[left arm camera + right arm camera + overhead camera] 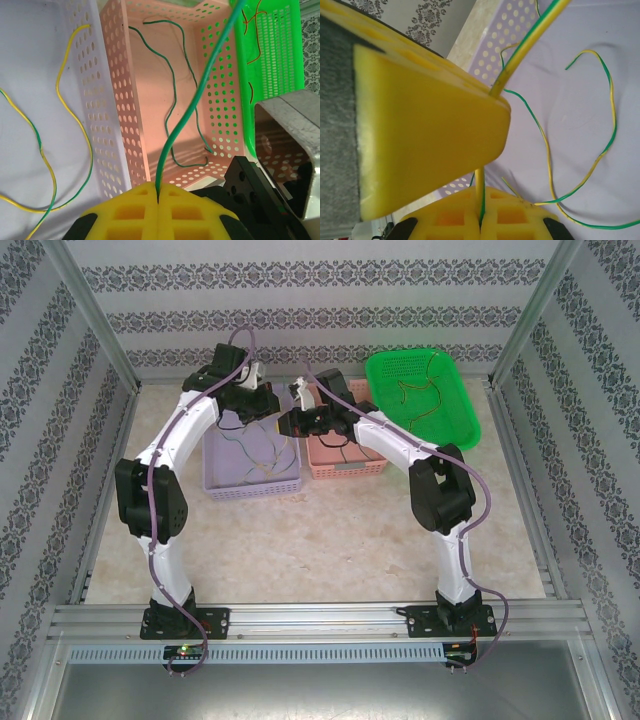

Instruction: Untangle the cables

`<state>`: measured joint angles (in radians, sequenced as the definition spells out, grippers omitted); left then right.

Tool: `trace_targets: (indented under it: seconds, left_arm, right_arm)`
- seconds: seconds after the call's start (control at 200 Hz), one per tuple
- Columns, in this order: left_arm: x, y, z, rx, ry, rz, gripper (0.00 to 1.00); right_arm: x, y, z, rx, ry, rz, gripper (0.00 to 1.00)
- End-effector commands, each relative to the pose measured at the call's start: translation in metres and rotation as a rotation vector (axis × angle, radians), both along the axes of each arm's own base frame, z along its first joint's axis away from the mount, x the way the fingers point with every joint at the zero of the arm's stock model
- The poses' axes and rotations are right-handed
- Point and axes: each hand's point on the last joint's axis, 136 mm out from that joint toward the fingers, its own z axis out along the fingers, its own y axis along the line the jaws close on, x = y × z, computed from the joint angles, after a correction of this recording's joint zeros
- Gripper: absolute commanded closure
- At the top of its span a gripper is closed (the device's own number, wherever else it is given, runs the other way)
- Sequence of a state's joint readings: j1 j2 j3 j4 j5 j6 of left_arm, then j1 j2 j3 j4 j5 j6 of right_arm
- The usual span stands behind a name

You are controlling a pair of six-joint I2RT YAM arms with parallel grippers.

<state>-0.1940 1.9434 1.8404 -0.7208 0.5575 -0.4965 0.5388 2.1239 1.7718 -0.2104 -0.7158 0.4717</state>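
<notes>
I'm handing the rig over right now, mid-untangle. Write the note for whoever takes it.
Left gripper: shut on the same striped wire as the right gripper.
Right gripper: shut on a striped wire, yellow and green.
Already apart: two green wires in the pink basket, orange-red wires in the green basket.
Left: loose yellow-green wires crossing in the lilac basket, plus the held wire to place.
</notes>
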Motion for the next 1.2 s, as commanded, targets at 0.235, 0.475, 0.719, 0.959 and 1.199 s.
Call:
trace_targets:
  seconds: [0.235, 0.475, 0.719, 0.959, 1.199]
  left_arm:
    - [0.026, 0.043, -0.039, -0.003, 0.081, 0.263, 1.00]
    - [0.043, 0.058, -0.073, 0.003, 0.179, 0.418, 1.00]
    - [0.042, 0.067, -0.119, 0.008, 0.351, 0.576, 1.00]
    - [0.042, 0.077, -0.140, -0.001, 0.440, 0.691, 1.00]
    - [0.047, 0.091, -0.152, -0.077, 0.508, 0.792, 0.80]
  right_arm:
    - [0.012, -0.058, 0.034, -0.137, -0.161, -0.249, 0.54]
    - [-0.025, -0.100, 0.073, -0.146, -0.210, -0.331, 0.53]
    - [-0.072, -0.130, 0.088, -0.136, -0.209, -0.370, 0.53]
    - [-0.097, -0.155, 0.087, -0.153, -0.208, -0.408, 0.51]
    - [-0.106, -0.168, 0.090, -0.163, -0.211, -0.435, 0.50]
